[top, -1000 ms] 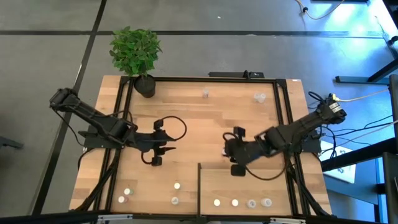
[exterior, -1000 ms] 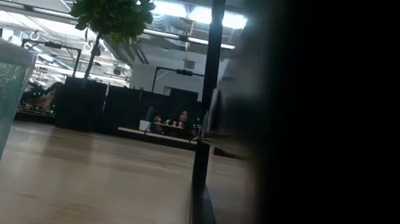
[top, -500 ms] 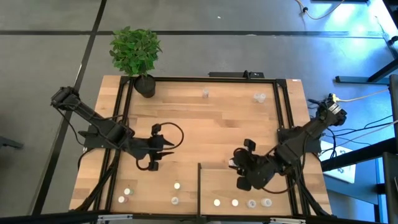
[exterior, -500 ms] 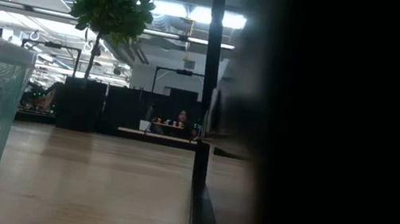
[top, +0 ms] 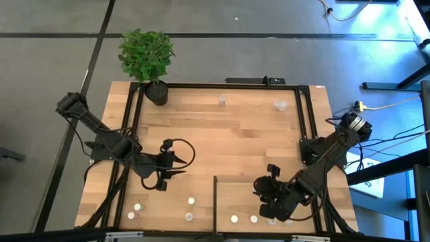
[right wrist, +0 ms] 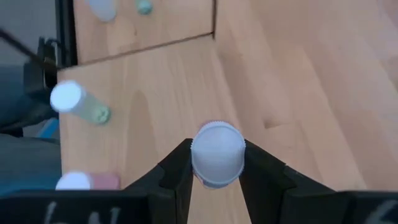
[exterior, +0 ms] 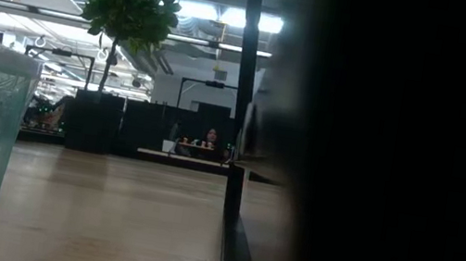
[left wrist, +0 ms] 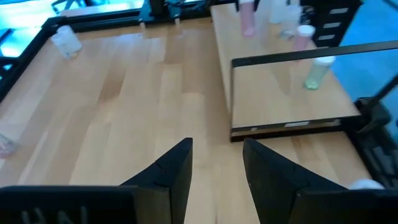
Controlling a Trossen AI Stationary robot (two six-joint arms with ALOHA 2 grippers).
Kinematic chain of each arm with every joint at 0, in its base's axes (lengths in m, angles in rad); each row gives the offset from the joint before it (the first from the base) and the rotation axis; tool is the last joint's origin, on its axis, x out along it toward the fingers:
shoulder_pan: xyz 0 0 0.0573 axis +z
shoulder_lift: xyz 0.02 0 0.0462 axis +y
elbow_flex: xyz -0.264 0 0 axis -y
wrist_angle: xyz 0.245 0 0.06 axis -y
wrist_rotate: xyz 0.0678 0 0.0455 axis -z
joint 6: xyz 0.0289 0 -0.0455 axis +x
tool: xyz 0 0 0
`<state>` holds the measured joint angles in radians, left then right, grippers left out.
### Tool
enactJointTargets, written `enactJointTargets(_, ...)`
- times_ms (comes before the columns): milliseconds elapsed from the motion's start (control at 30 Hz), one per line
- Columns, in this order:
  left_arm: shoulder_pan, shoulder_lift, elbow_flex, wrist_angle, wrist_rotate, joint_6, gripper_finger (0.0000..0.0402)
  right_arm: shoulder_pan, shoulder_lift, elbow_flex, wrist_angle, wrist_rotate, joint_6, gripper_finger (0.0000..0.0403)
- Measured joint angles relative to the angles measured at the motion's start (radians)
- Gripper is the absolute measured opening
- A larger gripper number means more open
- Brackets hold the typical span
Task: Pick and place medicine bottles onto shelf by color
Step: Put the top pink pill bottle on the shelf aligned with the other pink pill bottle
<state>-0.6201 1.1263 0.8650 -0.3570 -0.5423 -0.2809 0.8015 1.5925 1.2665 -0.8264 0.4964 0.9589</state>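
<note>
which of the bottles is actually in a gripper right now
The white-capped bottle clamped between the right gripper's fingers, above the shelf. Every other bottle stands free on the shelf or tabletop; the left gripper is open and empty.

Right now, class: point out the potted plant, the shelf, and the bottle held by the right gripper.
potted plant (top: 146,54), high view, on its leaves.
shelf (top: 236,196), high view, on bare panel.
bottle (right wrist: 217,152), right wrist view, on its white cap.

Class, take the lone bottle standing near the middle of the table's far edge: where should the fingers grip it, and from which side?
Grip the bottle across its round body, coming straight down from above. It seems to stand upright and alone, so fingers should fit either side.
</note>
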Motion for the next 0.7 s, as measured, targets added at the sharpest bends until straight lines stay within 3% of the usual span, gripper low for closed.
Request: enactJointTargets(700,-0.051,0.0,0.0,0.101,0.004,-0.006,0.0135,0.067,0.131,-0.016,0.135,-0.019,-0.1,0.0114)
